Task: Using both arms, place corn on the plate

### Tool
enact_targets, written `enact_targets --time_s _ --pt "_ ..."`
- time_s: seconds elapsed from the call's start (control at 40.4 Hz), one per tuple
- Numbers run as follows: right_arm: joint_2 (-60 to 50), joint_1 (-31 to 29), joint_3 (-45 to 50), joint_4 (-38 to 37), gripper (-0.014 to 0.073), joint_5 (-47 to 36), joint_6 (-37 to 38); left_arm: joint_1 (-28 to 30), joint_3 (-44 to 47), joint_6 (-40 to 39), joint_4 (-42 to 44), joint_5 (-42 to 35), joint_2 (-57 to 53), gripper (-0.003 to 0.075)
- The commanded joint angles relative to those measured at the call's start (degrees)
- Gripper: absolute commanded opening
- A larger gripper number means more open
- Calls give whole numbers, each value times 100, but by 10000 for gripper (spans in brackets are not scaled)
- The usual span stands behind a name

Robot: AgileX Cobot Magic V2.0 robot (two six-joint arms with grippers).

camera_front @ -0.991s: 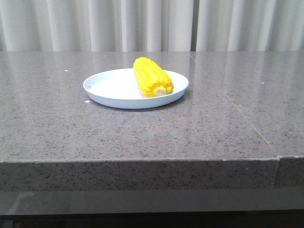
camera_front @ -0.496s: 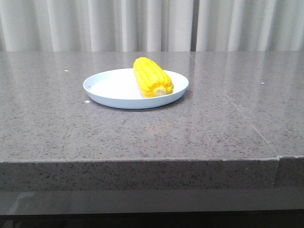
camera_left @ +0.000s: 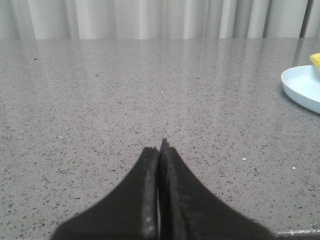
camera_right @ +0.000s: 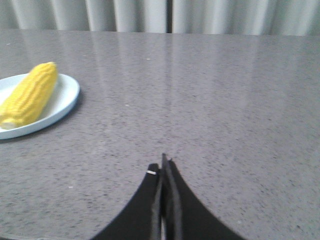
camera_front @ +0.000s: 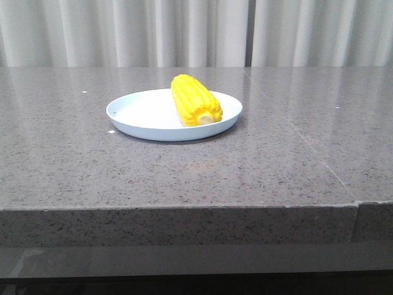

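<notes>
Both hands closed, empty — left hand [camera_left: 160, 150], right hand [camera_right: 163, 167] — corn [camera_front: 196, 100] well apart.

Front view faces the plate [camera_front: 174, 115] squarely across the counter [camera_front: 276, 166]; both low wrist views flank it, sharing its rim.

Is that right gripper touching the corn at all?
Apart. The right wrist view shows the right gripper shut, with bare table between it and the corn, which lies on the plate.

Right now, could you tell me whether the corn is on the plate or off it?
On it. The corn lies on its side inside the plate, toward its right half, with the pale cut end facing the camera.
</notes>
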Motion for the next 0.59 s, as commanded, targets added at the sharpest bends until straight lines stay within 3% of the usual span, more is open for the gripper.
enact_targets --time_s 0.0,0.223,0.57 --pt "-191 -350 322 -55 -91 -865 -55 16 21 -10 -56 -493 -114 -20" --pt "-968 -989 1264 330 -91 -1011 -55 16 21 -10 -56 -493 -103 -20" --pt "-1049 -1021 1319 302 -91 -622 -55 16 21 -10 -56 -493 -103 -20"
